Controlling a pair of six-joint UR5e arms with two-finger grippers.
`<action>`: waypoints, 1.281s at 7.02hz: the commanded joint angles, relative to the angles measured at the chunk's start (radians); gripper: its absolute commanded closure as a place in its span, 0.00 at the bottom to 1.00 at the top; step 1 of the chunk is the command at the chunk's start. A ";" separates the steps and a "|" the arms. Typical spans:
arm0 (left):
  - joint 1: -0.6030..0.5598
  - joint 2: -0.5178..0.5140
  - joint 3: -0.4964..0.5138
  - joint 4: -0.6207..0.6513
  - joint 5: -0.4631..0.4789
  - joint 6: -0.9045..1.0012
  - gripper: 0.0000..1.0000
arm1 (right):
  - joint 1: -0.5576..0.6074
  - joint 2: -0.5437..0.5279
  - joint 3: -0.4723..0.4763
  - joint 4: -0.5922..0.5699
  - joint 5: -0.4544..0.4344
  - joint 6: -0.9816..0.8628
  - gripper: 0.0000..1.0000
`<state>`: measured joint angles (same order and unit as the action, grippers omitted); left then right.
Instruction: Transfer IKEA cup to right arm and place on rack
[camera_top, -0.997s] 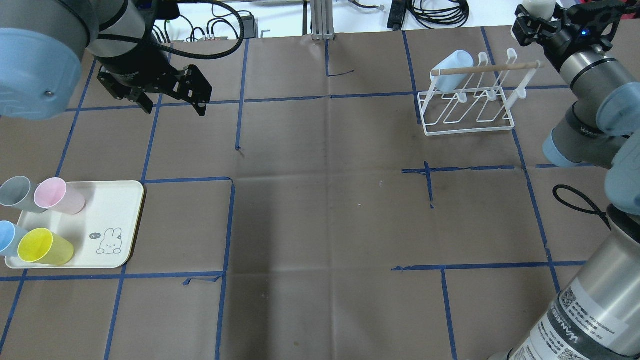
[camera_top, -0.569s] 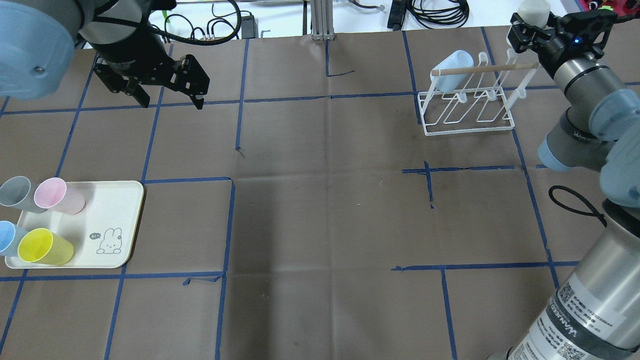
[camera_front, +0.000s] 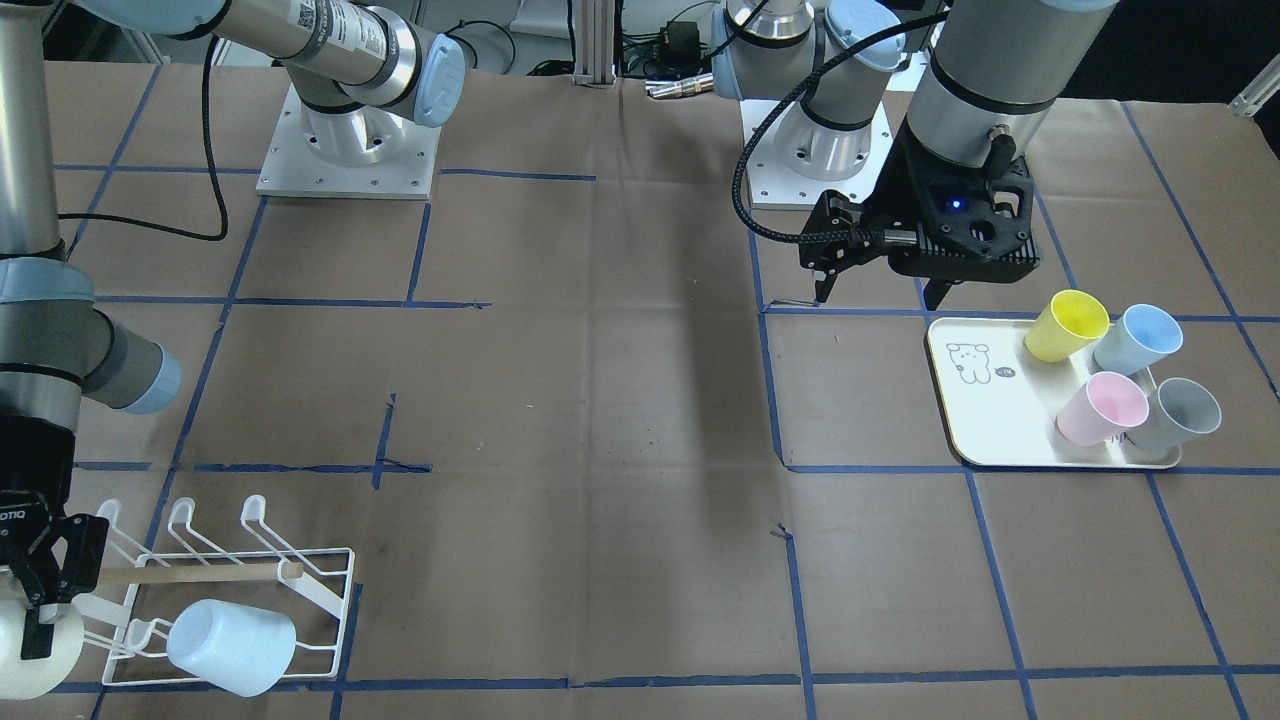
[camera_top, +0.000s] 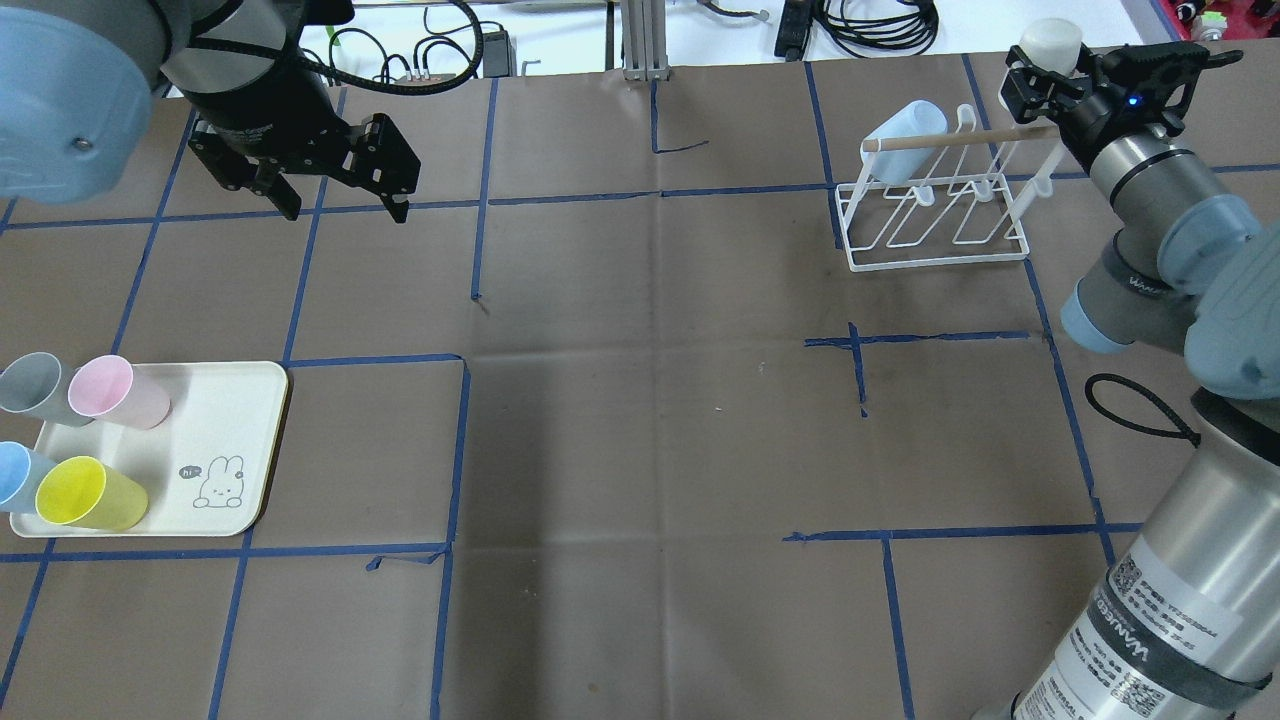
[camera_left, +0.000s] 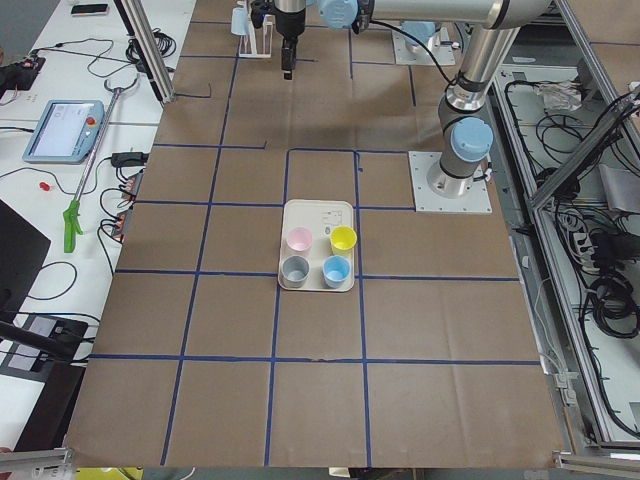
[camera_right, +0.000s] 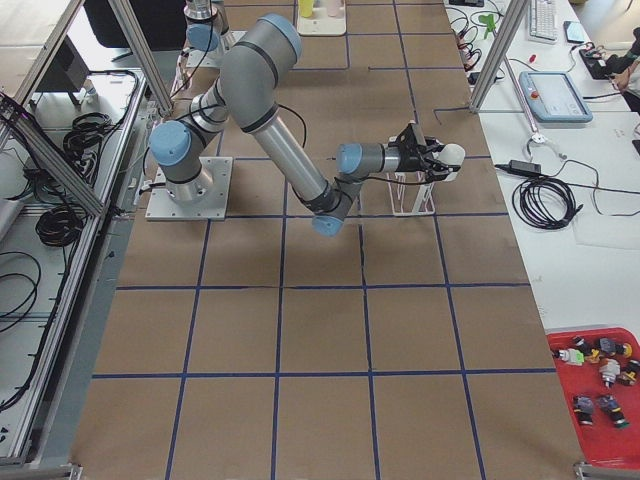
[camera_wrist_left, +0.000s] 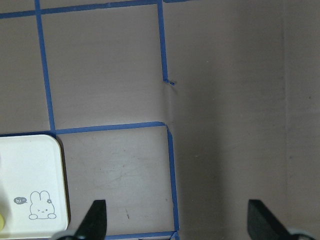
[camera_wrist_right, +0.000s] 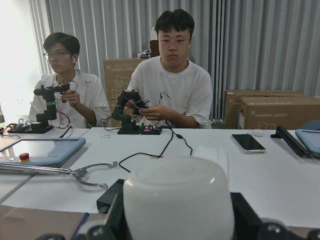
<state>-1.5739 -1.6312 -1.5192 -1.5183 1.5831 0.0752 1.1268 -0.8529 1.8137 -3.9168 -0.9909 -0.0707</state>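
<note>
right arm (camera_top: 1150, 190) outstretched, gripper (camera_top: 1040, 80) level (clamping white cup (camera_top: 1050, 42))

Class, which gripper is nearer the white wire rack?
Right. The right gripper, holding a white cup, is beside the rack; the left gripper is far across the table.
</note>
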 joint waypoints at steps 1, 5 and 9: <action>0.000 0.001 -0.010 0.001 0.000 0.000 0.01 | 0.002 0.003 0.021 0.001 0.000 0.002 0.71; 0.000 0.007 -0.010 -0.005 0.000 0.000 0.01 | 0.001 0.000 0.027 0.010 0.000 0.006 0.01; 0.000 0.005 -0.009 -0.005 0.000 0.002 0.01 | 0.001 -0.092 0.012 0.036 -0.008 0.008 0.00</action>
<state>-1.5739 -1.6242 -1.5280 -1.5232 1.5831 0.0762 1.1275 -0.8985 1.8264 -3.8983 -0.9955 -0.0596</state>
